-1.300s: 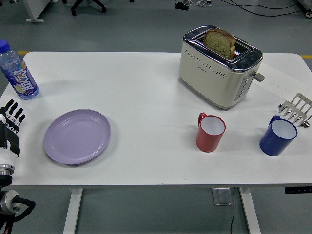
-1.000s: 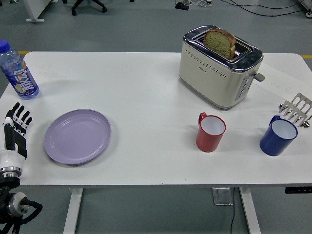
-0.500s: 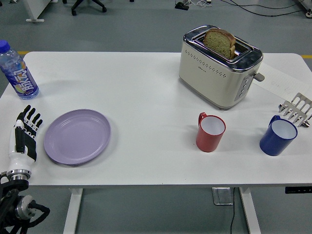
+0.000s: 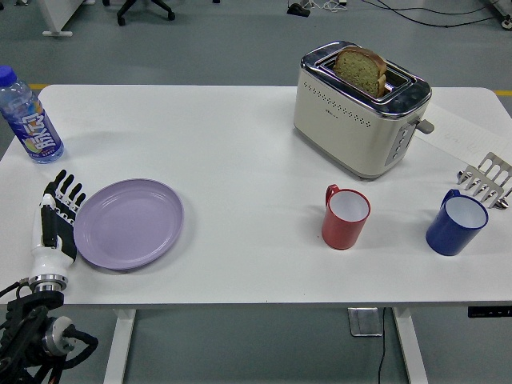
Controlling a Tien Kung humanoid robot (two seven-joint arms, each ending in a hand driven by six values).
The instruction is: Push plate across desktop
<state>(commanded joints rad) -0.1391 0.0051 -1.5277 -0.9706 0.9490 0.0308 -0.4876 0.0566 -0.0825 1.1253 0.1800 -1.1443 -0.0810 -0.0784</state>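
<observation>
A lilac plate (image 4: 130, 223) lies flat on the left part of the white table (image 4: 240, 144). My left hand (image 4: 58, 216) stands upright at the plate's left rim, touching or almost touching it, with its black fingers straight and holding nothing. The right arm is out of the picture.
A water bottle (image 4: 27, 118) stands at the far left, behind the hand. A cream toaster (image 4: 360, 110) with a bread slice sits at the back right. A red mug (image 4: 345, 217), a blue mug (image 4: 456, 223) and a metal rack (image 4: 486, 180) stand on the right.
My left hand has moved rightward from the table's left edge up to the plate's rim. The plate has shifted very slightly to the right.
</observation>
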